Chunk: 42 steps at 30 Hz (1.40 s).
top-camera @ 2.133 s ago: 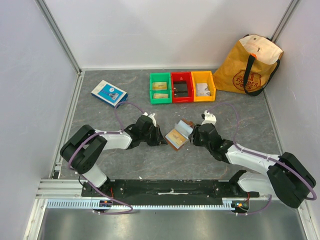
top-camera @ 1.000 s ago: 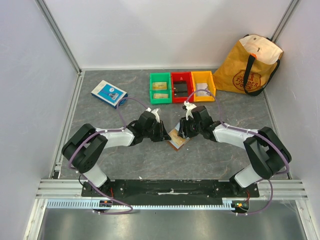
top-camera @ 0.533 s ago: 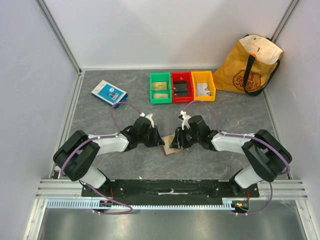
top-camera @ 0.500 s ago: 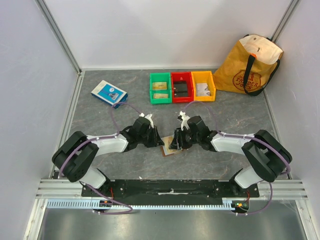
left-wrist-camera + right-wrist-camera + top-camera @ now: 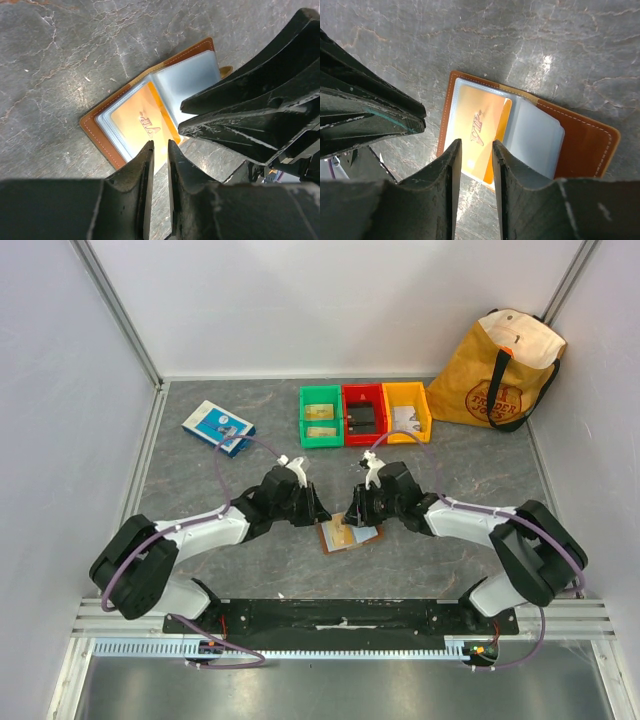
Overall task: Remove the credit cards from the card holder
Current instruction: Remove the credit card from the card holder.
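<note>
The card holder [image 5: 348, 537] lies open and flat on the table between the two arms, brown leather outside, pale blue-grey sleeves inside. A tan-gold credit card [image 5: 141, 124] marked "VIP" sits in its sleeve and also shows in the right wrist view [image 5: 479, 125]. My left gripper [image 5: 160, 144] hovers above the card's back left edge, jaws a narrow gap apart, empty. My right gripper [image 5: 476, 143] hovers over the same card from the other side, jaws a little wider, empty. The two grippers [image 5: 322, 514] [image 5: 354, 516] nearly meet tip to tip. Other cards are hidden.
A blue-and-white flat box [image 5: 218, 426] lies at the back left. Green [image 5: 321, 416], red [image 5: 362, 414] and yellow [image 5: 406, 411] bins stand in a row at the back; the green one holds tan cards. A yellow tote bag [image 5: 505, 370] stands in the back right corner.
The card holder went from tilted up by the right gripper to flat and open on the table, a little nearer. The right gripper moved left over it, while the left gripper mostly just rose.
</note>
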Each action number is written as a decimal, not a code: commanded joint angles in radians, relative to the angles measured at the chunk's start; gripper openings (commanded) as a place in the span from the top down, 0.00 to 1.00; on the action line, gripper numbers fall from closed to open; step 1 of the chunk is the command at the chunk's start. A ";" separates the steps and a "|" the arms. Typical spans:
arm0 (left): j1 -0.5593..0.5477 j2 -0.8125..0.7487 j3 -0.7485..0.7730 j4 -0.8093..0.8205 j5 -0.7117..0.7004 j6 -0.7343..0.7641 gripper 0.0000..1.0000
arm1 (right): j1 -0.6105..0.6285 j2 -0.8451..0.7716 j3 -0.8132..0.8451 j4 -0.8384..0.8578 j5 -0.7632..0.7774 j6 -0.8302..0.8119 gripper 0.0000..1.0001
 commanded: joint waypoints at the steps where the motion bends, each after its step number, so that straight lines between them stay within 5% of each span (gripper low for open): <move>1: -0.004 0.042 0.027 -0.003 0.033 0.035 0.78 | -0.007 0.061 0.030 0.023 -0.065 -0.038 0.66; 15: -0.013 0.123 -0.039 0.039 0.056 0.005 0.86 | -0.077 0.170 -0.077 0.197 -0.202 0.017 0.67; 25: -0.013 0.154 -0.049 0.025 0.032 0.006 0.88 | -0.120 0.236 -0.160 0.453 -0.357 0.144 0.82; 29: -0.013 0.154 -0.046 0.016 0.022 0.008 0.89 | -0.137 0.243 -0.178 0.513 -0.397 0.173 0.95; 38: -0.014 0.125 -0.049 -0.001 0.004 0.012 0.92 | -0.202 0.230 -0.191 0.479 -0.440 0.141 1.00; 42: -0.022 0.068 -0.034 0.008 0.015 0.012 0.84 | -0.202 0.240 -0.194 0.484 -0.438 0.143 1.00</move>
